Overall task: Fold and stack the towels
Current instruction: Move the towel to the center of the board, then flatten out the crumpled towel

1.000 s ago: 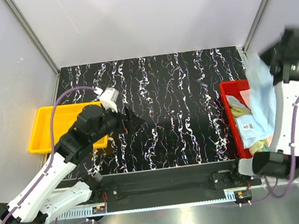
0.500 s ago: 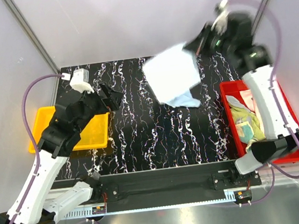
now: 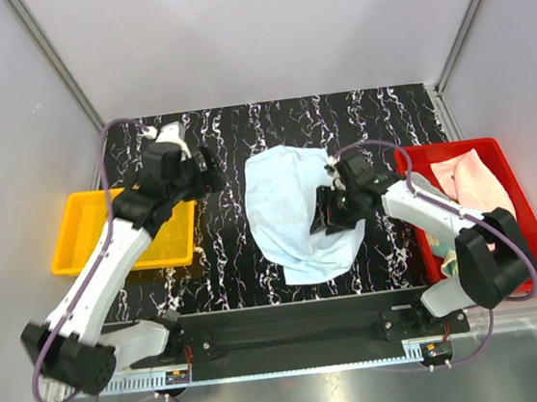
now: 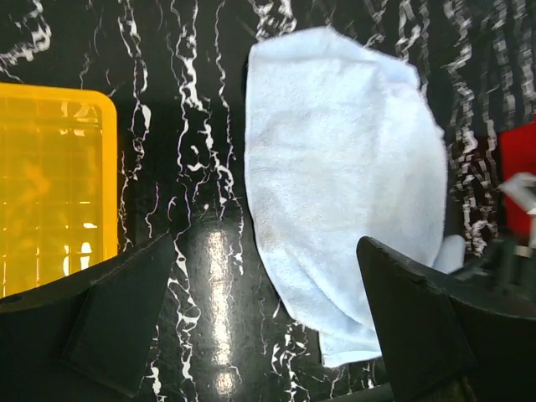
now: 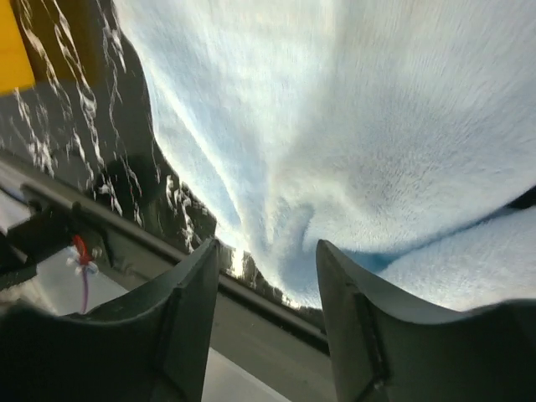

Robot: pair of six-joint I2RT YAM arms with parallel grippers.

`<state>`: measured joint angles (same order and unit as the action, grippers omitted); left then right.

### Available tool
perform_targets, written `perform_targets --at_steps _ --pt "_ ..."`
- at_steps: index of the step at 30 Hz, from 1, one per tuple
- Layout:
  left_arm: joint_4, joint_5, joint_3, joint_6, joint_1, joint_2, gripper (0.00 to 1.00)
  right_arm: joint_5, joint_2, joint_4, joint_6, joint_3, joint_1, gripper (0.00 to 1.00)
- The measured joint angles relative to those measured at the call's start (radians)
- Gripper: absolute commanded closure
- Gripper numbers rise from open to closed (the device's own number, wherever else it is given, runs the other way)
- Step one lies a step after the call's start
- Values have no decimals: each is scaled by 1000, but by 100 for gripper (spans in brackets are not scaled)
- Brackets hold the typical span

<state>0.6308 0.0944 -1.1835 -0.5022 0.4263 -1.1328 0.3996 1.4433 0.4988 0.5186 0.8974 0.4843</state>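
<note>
A light blue, soft terry cloth towel (image 3: 289, 208) is lying unfolded and rumpled near the middle of the black, white-veined tabletop (image 3: 232, 137). It is spreading in a rough oval, with its near edge bunching into thicker folds. A pale pink cloth towel (image 3: 474, 177) is lying loosely in the far half of the red plastic tray (image 3: 408, 161), with a yellow-green cloth scrap (image 3: 447, 260) showing at the near end.

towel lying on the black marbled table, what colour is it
The towel is plain light blue, with no pattern; the left wrist view shows it best.
</note>
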Motion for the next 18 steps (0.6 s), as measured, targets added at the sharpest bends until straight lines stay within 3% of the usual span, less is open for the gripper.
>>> perform_targets --at_steps 7,15,18 --pt "-52 -18 -197 0 -40 -399 17 -183 89 35 -114 360 -51 45" --pt "-60 -128 -576 1 -122 -909 30 -282 563 24 -176 787 -216 53" --pt "-56 -157 -623 6 -119 -1014 32 -277 708 59 -190 867 -261 55"
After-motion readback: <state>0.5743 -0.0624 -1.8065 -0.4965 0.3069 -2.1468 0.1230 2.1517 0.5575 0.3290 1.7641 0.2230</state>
